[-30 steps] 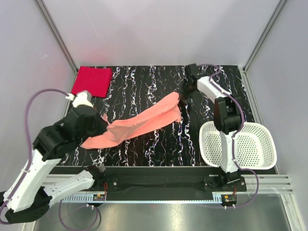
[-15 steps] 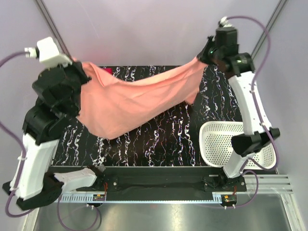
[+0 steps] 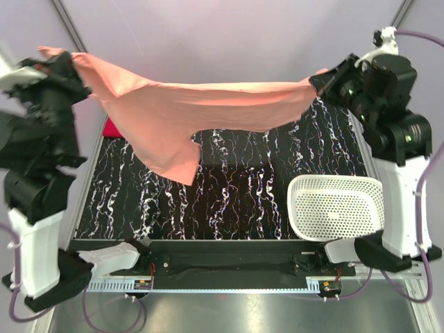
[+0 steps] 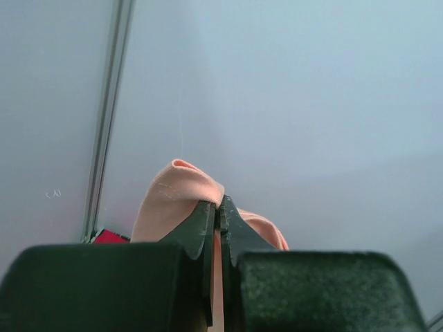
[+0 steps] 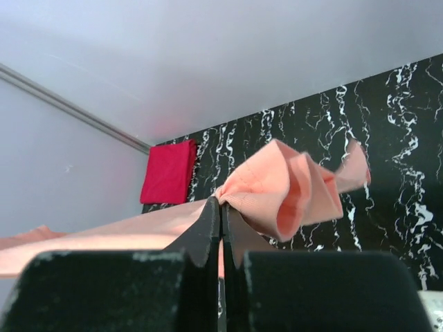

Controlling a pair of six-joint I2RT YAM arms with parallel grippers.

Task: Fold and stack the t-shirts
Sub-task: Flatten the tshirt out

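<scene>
The salmon t-shirt (image 3: 201, 104) hangs stretched in the air between both arms, high above the table, with a flap drooping at lower left. My left gripper (image 3: 61, 59) is shut on its left end, which bunches over the closed fingertips in the left wrist view (image 4: 181, 187). My right gripper (image 3: 325, 78) is shut on its right end, which folds out past the tips in the right wrist view (image 5: 291, 181). The red t-shirt (image 5: 169, 171), a folded rectangle, lies at the table's far left corner; in the top view (image 3: 109, 129) it is mostly hidden behind the salmon shirt.
A white perforated basket (image 3: 336, 208) stands at the table's near right. The black marbled table (image 3: 243, 187) lies below the hanging shirt. Grey walls enclose the left, back and right sides.
Both arms have risen and spread apart, lifting the salmon t-shirt from the table and stretching it wide in the air. Both grippers have stayed shut on it.
</scene>
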